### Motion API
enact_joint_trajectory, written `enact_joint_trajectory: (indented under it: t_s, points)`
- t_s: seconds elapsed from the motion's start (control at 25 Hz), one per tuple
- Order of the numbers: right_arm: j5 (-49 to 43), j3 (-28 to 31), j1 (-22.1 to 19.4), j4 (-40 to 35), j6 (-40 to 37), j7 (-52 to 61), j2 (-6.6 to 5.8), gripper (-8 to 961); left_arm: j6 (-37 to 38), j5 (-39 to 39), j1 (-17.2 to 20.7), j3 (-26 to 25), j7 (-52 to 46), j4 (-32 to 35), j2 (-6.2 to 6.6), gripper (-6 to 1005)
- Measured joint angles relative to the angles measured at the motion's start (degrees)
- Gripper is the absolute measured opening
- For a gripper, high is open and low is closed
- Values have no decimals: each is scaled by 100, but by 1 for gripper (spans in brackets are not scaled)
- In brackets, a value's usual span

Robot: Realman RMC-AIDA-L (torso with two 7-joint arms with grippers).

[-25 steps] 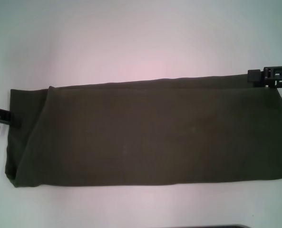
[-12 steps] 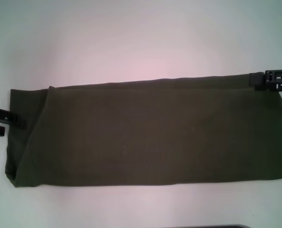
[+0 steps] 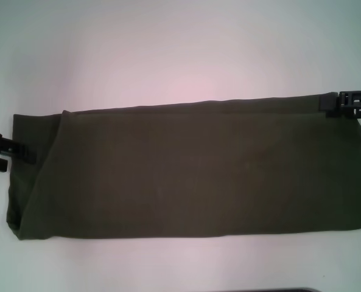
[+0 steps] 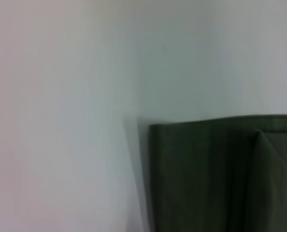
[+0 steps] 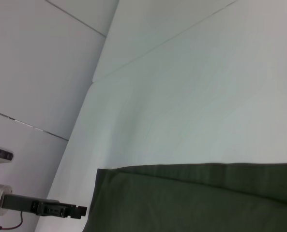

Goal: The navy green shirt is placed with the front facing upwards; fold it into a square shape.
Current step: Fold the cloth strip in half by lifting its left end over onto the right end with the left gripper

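The navy green shirt (image 3: 186, 167) lies flat as a long folded band across the middle of the white surface (image 3: 168, 55), its plain olive side up, spanning from 9 o'clock to 3 o'clock. A narrower folded layer shows at its 9 o'clock end. The left gripper (image 3: 7, 152) sits at that end, just beside the cloth edge; its fingers are open. The right gripper (image 3: 350, 102) rests at the shirt's far corner near 2 o'clock; whether its fingers are open, I cannot tell. Beyond the surface's edge, the right wrist view shows pale grey floor (image 5: 32, 72) with thin seams.
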Motion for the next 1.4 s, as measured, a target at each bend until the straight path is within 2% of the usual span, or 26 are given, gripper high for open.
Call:
enact_joint_trajectory:
  t_s: [1.4]
  points:
    - [-12, 0, 1, 9, -11, 17, 0, 658, -46, 166, -88, 63, -134, 227, -10, 791]
